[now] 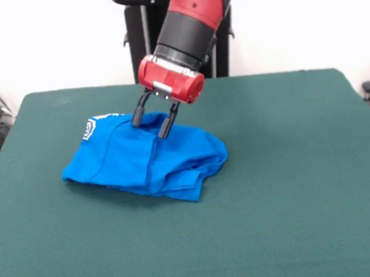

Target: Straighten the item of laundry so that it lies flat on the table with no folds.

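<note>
While I watched from across the room, the surface (pixel 53 251) stretched dark green and bare at the left, and only further in did the blue T-shirt (pixel 145 161) begin, lying in a crumpled heap left of the middle and towards the far side. At its left end a scrap of white print (pixel 89 128) peeked out of a turned-over edge, so most of the front was folded under or hidden. Further right the cloth ran in soft ridges, with a doubled flap tucked beneath at the near right corner. Above the heap's upper middle hung the pincer (pixel 150 122), tilted, its two dark fingers (pixel 136 118) spread apart and holding nothing, tips a little way above the cloth. I took that placing as readiness to pinch a fold and draw it outward. Right of the shirt the surface lay green to its edge.
</note>
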